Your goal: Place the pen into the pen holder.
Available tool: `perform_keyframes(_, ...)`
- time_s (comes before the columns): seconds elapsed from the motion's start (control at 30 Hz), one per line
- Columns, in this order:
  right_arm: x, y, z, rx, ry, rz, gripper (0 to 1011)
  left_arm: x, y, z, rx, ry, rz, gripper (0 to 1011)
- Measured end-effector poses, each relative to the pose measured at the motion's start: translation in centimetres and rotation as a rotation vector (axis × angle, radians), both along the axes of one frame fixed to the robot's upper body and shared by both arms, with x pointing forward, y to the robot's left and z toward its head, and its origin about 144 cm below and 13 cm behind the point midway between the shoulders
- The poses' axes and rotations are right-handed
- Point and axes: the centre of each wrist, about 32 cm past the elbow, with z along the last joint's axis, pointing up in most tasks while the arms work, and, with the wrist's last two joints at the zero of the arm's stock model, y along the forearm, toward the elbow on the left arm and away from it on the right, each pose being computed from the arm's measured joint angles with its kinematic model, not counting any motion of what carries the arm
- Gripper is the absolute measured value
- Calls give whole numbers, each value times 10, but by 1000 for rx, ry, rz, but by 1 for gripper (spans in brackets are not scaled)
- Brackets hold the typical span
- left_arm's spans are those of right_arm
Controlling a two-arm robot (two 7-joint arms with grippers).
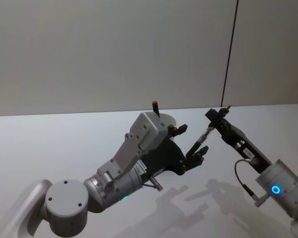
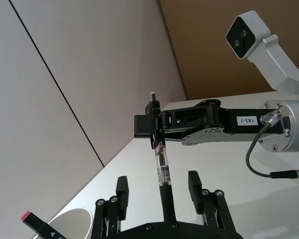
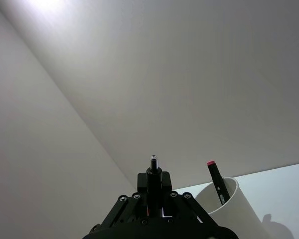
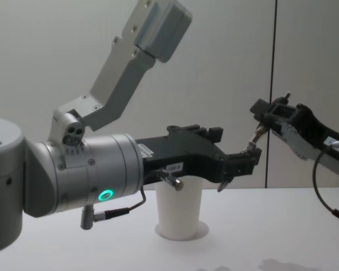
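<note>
Slim black-and-clear pen [image 2: 162,169] held in mid-air above the white bench [image 1: 49,148], clear of all edges. Right pincer [image 2: 152,130] clamps its upper end; left pincer [image 2: 157,191] is spread around its lower part, fingers [image 2: 121,191] not touching. White paper cup pen holder [image 4: 179,209] stands below the left pincer, holding a red-capped black marker [image 3: 217,181].

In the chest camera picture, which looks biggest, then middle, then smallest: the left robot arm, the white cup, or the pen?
1. The left arm looks biggest, though it sits nearest the camera.
2. The pen holder, a white cup on the table.
3. The pen, just a thin sliver between the left gripper and the right gripper.
</note>
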Motion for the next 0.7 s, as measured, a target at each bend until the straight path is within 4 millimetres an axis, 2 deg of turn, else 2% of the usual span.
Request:
perform_keyframes(0.33,5,-4,6,-78,-55,-20,148,0,0,0,0,0,0,1003)
perform_keyframes(0.7,16,-10,17,-196,-148,-53,148,0,0,0,0,0,0,1000)
